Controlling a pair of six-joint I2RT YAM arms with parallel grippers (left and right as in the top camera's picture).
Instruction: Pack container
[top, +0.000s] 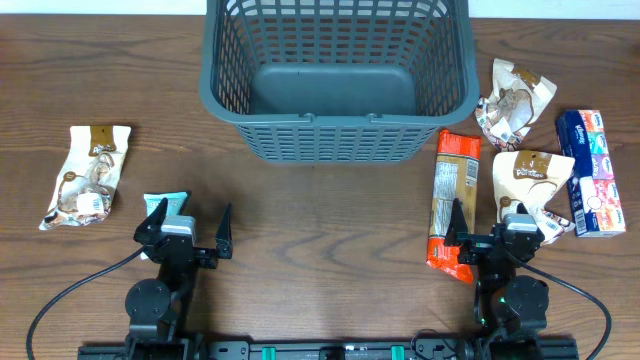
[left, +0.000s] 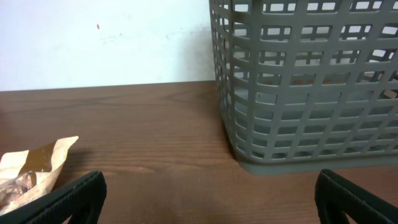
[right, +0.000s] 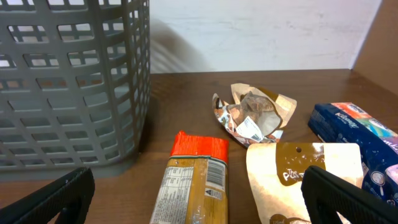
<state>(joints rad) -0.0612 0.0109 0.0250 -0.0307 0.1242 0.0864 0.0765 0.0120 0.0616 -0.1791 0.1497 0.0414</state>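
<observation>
Overhead only: teal pkt (top: 166, 204) by L claw (top: 190, 220).

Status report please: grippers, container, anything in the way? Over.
Left gripper open, holding nothing. Right gripper open, holding nothing. Container upright, nothing inside yet. No obstacle before it; packets lie at both sides.
</observation>
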